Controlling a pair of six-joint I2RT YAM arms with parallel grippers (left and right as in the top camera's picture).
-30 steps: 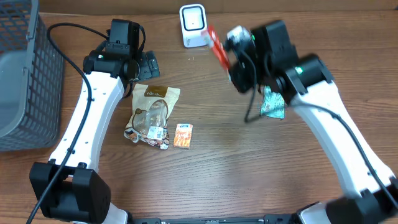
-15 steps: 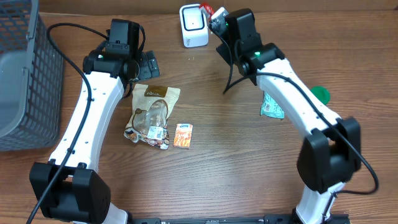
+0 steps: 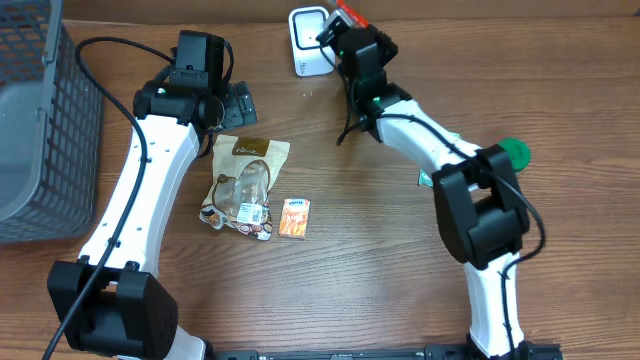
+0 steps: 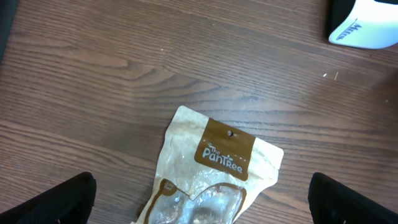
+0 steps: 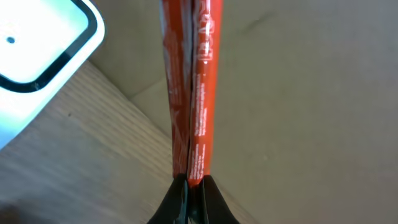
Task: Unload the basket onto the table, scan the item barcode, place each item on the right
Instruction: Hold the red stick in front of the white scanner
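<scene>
Nearest the front of the counter (image 3: 360, 280) lie a small orange packet (image 3: 294, 217) and a brown-labelled pouch (image 3: 250, 150). Above the pouch's top edge hangs the left tool (image 4: 202, 202), its fingers spread wide and holding nothing. Farther back, at the counter's rear edge, the right tool (image 5: 193, 193) is pinching the end of a red packet (image 5: 193, 81), which sticks out from its fingers just beside the white scanner (image 3: 310, 40).

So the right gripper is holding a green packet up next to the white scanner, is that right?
Not quite: the packet is red, not green. The right wrist view shows it pinched in the shut right gripper, next to the white scanner.
</scene>
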